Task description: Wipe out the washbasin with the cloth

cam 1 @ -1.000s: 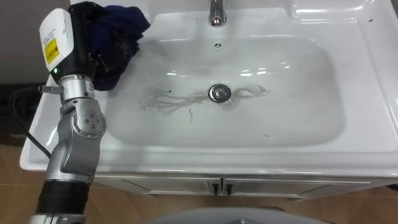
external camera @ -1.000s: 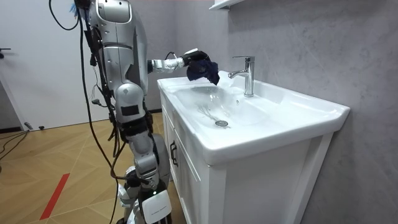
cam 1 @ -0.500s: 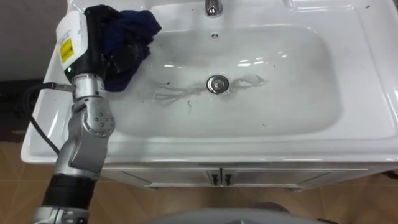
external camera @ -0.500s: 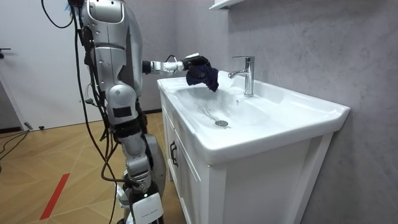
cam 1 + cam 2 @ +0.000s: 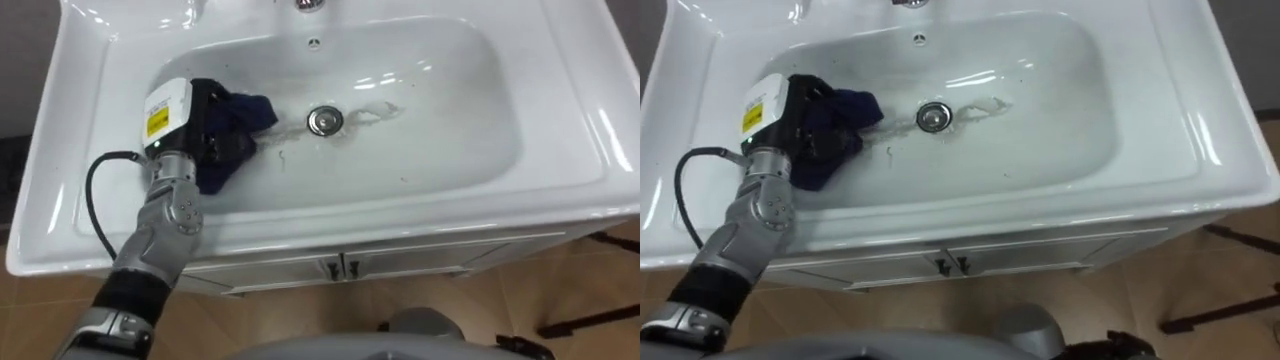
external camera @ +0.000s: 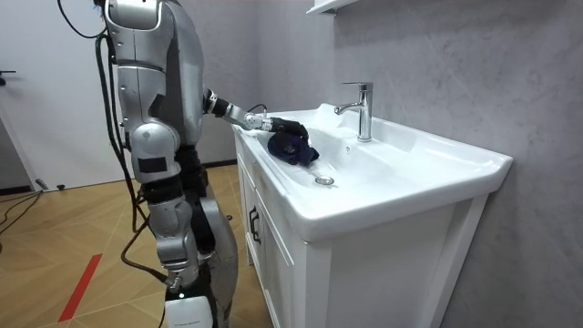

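Where the left hand [image 5: 192,112] grips, crumpled cloth [image 5: 246,124] meets glossy basin [image 5: 440,130].

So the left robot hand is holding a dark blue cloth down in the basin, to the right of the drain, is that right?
Not quite. The left robot hand does hold the dark blue cloth down in the basin, but the cloth lies to the left of the drain, not the right. The left eye view shows this plainly.
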Motion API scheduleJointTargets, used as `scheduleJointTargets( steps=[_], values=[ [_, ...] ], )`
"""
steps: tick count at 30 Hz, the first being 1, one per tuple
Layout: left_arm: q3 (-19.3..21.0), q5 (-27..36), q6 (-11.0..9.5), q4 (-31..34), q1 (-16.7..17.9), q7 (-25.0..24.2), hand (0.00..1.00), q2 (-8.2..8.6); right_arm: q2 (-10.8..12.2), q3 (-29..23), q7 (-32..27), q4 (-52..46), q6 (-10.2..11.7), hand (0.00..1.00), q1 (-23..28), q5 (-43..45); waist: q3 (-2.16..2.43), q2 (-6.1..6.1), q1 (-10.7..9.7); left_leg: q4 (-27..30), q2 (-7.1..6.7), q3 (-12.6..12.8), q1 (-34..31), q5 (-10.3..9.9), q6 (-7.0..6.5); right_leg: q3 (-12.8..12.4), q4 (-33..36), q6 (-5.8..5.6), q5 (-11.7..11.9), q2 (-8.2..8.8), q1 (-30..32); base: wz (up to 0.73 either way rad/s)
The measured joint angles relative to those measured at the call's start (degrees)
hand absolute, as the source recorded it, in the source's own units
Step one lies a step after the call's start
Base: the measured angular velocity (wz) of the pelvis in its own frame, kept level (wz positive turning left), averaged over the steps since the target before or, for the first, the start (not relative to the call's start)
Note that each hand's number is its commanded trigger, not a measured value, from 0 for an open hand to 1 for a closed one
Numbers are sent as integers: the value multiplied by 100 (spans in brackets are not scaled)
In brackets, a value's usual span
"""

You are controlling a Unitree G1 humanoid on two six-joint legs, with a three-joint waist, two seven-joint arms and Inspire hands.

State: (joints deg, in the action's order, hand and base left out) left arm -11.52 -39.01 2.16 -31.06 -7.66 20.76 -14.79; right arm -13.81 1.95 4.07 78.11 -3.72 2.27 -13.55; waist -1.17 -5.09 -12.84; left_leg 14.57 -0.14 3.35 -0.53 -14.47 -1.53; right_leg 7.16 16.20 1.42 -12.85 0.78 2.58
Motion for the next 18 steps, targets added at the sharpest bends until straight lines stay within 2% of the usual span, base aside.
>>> scheduleJointTargets(
  steps=[3,4,10,13,15,18],
  values=[
    [-4,-245,-7,-286,-186,13,100,-4,-45,-40,87,8,-5,0,-3,-6,-13,-89,-41,27,4,88,-51,0,0,-73,76,2,-3,3,101,-13],
    [-5,-367,-9,-413,-250,32,100,-11,-72,-40,110,-9,-4,0,-44,-18,10,-150,-80,26,1,124,-96,0,-1,-98,123,2,-4,13,181,-11],
    [-86,-460,13,-1026,-708,121,100,-58,-158,-58,167,2,-3,0,-224,-63,6,-177,-172,100,-53,275,-272,9,-16,-250,457,27,-100,24,549,-12],
    [-348,-583,25,-1182,-946,132,100,-144,-230,-42,170,-19,4,0,-332,-111,15,-199,-196,175,-56,289,-431,10,-16,-269,574,34,-102,31,747,-5],
    [-475,-680,16,-1306,-1070,155,100,-179,-263,-43,173,-37,1,0,-359,-140,6,-207,-215,229,-54,283,-518,10,-16,-267,586,37,-101,31,825,0],
    [-680,-682,29,-1595,-1250,264,100,-185,-338,-51,153,-66,1,0,-403,-227,-32,-272,-261,289,-53,289,-569,9,-16,-250,667,46,-108,84,855,0]
  ],
)
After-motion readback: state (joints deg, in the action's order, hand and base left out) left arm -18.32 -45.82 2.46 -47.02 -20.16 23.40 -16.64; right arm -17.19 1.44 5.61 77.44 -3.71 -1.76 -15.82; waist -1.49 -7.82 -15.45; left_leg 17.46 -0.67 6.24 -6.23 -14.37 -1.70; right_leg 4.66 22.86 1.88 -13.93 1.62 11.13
